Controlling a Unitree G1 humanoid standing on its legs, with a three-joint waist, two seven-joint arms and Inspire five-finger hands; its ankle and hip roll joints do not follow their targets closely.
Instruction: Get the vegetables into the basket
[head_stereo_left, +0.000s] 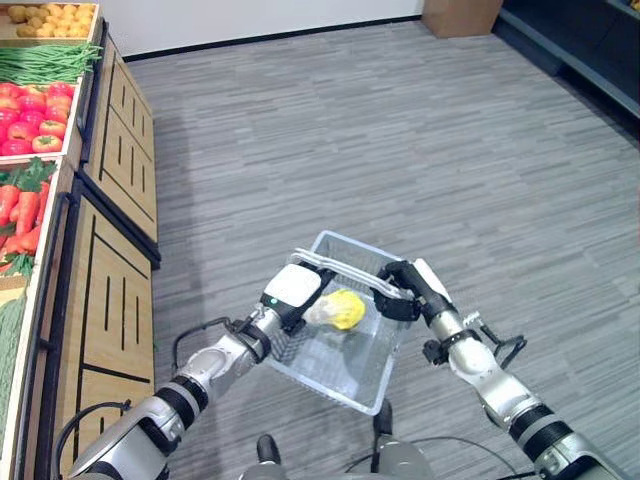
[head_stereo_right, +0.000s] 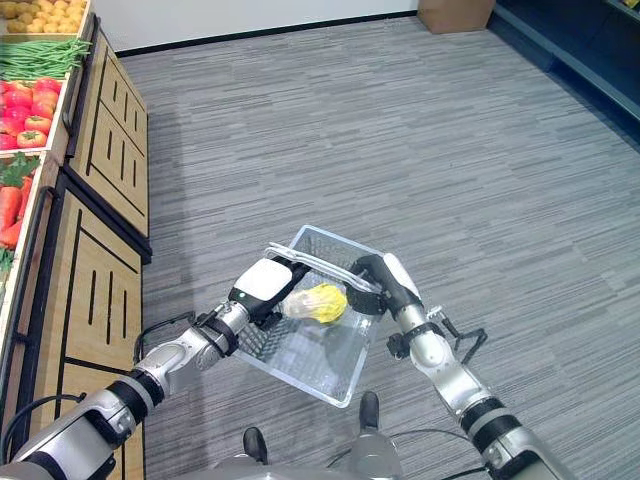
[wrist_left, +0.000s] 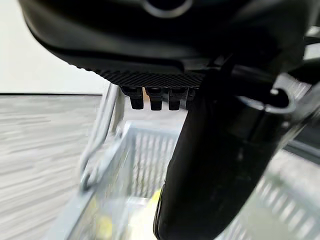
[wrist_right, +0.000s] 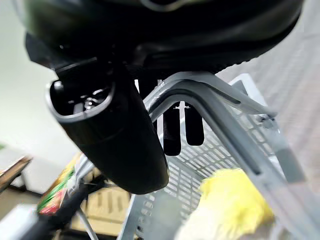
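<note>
A grey plastic basket (head_stereo_left: 345, 243) hangs in front of me above the floor. My right hand (head_stereo_left: 405, 290) is shut on its two handles (head_stereo_left: 335, 268); in the right wrist view the handles (wrist_right: 215, 100) pass under the curled fingers (wrist_right: 172, 130). My left hand (head_stereo_left: 292, 287) reaches over the basket's left rim, its fingers spread wide above a yellow and white leafy cabbage (head_stereo_left: 340, 310). The cabbage (head_stereo_right: 322, 302) sits inside the basket's walls, near the handles. It also shows as a yellow lump (wrist_right: 230, 200) in the right wrist view.
A produce stand runs along my left on wooden cabinets (head_stereo_left: 120, 300), with carrots (head_stereo_left: 22, 210), tomatoes (head_stereo_left: 35, 115), green beans (head_stereo_left: 45, 62) and potatoes (head_stereo_left: 50, 18). A cardboard box (head_stereo_left: 460, 15) stands by the far wall. Dark shelving (head_stereo_left: 590, 50) lines the far right. Grey floor lies ahead.
</note>
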